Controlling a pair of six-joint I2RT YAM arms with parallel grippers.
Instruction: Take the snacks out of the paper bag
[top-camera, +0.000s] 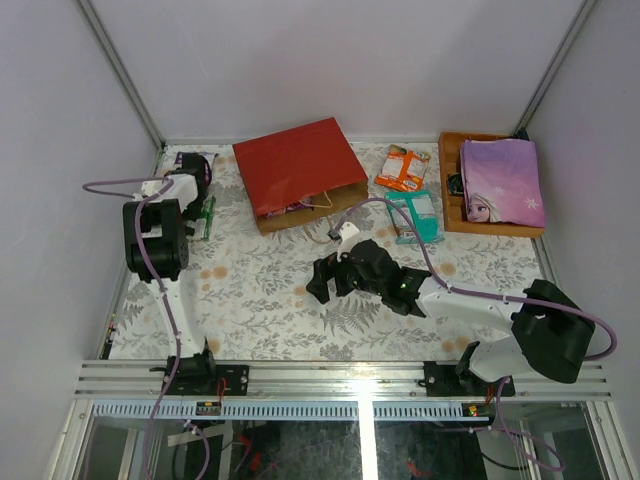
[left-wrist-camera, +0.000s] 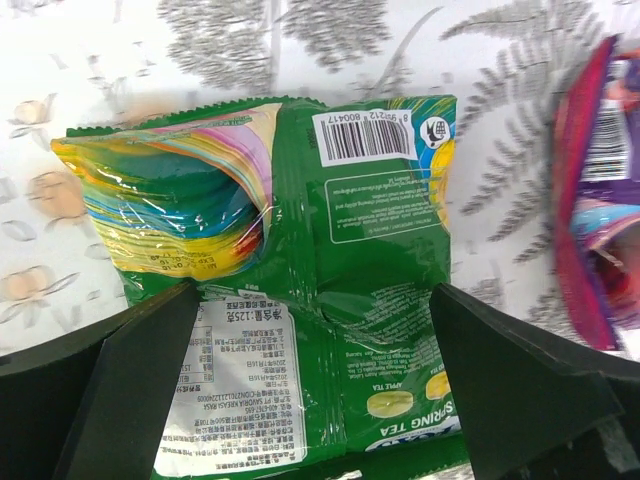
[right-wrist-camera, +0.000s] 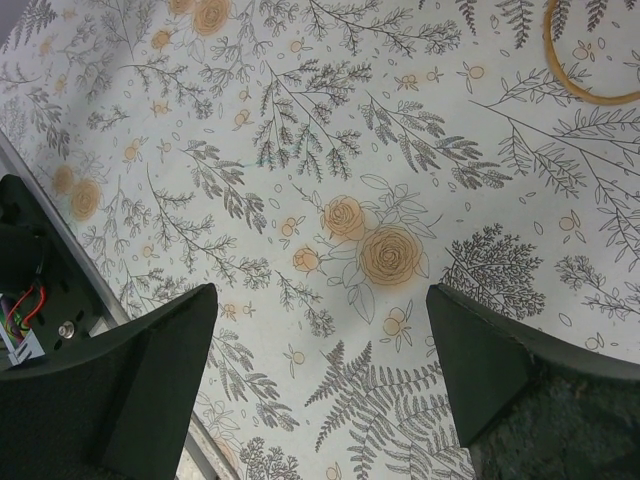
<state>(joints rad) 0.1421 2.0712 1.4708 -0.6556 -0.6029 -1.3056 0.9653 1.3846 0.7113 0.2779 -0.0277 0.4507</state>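
Well, red paper bag (top-camera: 300, 165) flat, brn inside showing.

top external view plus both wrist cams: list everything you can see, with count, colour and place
large red paper carrier bag: one, red with brown inside, lying back centre
glossy orange snack packet: one, orange, right of the bag
glossy teal snack packet: one, teal, nearer the arms than the orange one
glossy green snack packet: one, green, far left
glossy purple snack packet: one, purple, beside the green one
orange wooden tray: one, orange, back right
flat purple princess-printed item: one, purple, in the tray
floral tablecloth: one, white with grey and orange print, covering the table
left gripper: one, black, open over the green packet
right gripper: one, black, open over bare cloth
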